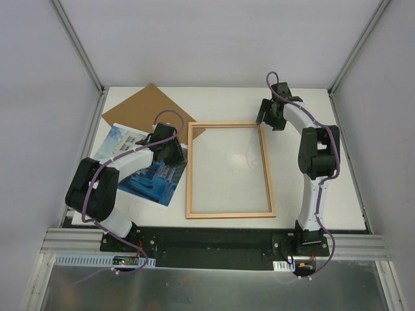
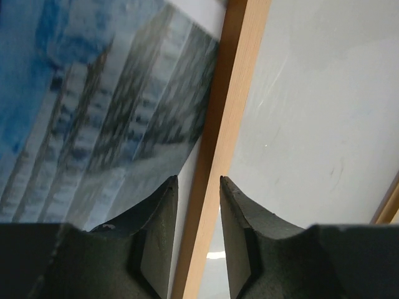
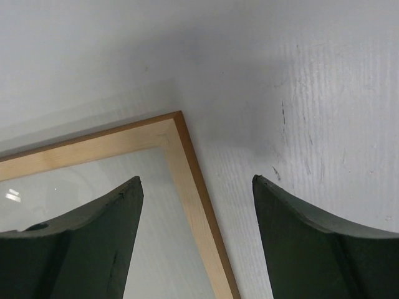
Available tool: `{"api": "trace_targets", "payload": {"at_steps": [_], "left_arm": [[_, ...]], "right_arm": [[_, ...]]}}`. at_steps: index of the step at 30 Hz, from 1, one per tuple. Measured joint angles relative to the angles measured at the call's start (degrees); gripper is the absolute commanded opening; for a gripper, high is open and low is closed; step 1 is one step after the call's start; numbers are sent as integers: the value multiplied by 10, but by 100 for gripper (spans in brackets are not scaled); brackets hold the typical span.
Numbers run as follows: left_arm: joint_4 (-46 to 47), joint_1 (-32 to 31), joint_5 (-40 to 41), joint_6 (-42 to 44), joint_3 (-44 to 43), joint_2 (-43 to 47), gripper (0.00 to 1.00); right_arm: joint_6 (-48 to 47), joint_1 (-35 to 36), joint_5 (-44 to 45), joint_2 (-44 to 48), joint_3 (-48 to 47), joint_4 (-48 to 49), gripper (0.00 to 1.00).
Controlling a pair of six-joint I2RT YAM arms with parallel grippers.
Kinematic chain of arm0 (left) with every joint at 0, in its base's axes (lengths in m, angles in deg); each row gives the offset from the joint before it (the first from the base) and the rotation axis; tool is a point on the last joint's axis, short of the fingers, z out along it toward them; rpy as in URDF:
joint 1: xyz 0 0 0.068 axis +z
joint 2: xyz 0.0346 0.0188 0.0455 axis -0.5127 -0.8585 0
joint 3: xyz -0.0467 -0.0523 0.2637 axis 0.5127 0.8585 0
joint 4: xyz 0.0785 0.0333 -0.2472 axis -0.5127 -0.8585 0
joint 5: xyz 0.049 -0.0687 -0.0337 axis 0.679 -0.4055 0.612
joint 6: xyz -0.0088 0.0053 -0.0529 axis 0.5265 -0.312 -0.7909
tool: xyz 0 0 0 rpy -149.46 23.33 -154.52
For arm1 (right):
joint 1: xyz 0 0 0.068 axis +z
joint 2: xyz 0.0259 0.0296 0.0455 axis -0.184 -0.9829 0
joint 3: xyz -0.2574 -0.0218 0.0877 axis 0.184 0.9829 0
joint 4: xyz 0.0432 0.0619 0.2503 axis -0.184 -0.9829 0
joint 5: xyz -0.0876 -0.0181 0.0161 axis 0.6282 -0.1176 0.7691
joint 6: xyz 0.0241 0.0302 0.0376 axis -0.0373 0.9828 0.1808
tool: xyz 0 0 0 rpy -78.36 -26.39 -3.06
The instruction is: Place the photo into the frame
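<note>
Our left gripper [image 2: 198,187], jaws narrow, straddles the frame [image 1: 190,168]'s left rail, its long axis running near-to-far, the photo [image 1: 139,170] just left toward the table [image 1: 311,194]'s left edge.

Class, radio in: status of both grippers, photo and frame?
Left gripper straddles the thin orange-brown wooden frame's left rail. Right gripper open over its corner. Blue-toned building photo outside frame.

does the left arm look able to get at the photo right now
Probably yes: the left claw sits over the frame rail right beside the photo, which lies flat on the table, its right corner tucked under the rail.
</note>
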Motion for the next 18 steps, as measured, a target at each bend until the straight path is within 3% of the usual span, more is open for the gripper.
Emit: {"api": "trace_targets", "payload": {"at_steps": [8,18], "left_arm": [[-14,-73,38,-30,125,112,34],[-7,-100,50,-45,151,129,31]], "right_arm": [[-13,-1,1,-42,-29,-29,74],[-15,0,2,-53,-69,-30,74]]}}
